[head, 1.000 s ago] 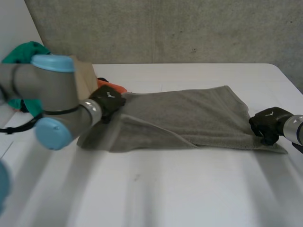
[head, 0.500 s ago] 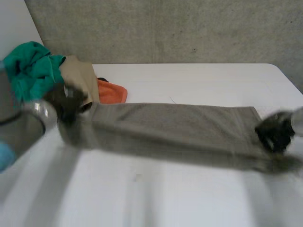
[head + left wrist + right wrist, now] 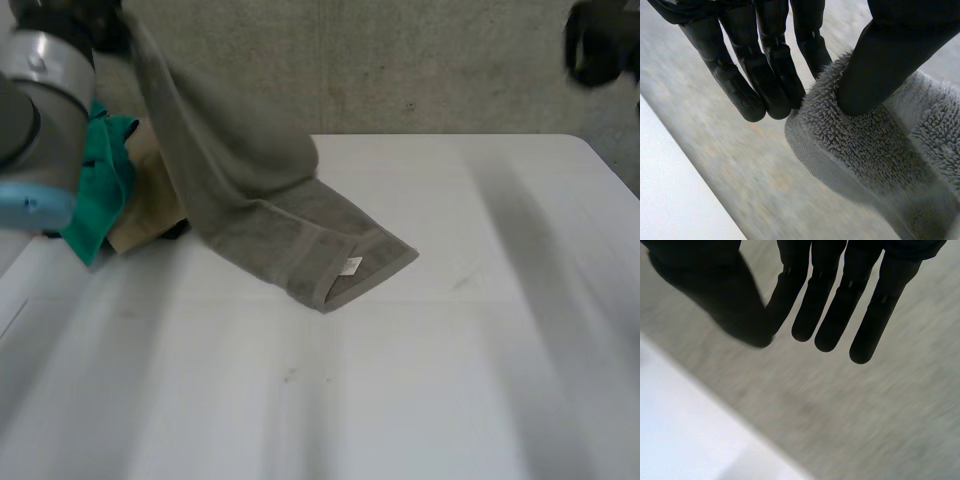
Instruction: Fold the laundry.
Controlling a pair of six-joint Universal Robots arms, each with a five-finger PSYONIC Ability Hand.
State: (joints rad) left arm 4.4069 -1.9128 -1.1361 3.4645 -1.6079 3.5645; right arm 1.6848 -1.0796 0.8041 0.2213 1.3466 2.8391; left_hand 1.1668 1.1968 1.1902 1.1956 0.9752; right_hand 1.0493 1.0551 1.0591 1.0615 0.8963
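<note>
The grey towel [image 3: 250, 205] is pinched by the raised left hand [image 3: 765, 75] at far left; the right hand [image 3: 840, 305] is empty and nearly shut.

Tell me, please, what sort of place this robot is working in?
Probably a lab or test bench, not a home: a plain white table, a bare concrete wall behind it, and a pile of green and beige cloths beside the grey towel that the left hand pinches.

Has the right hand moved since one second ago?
Yes. The right hand rose from the table, where it was on the grey towel, up in front of the wall; it is empty and nearly shut.
</note>
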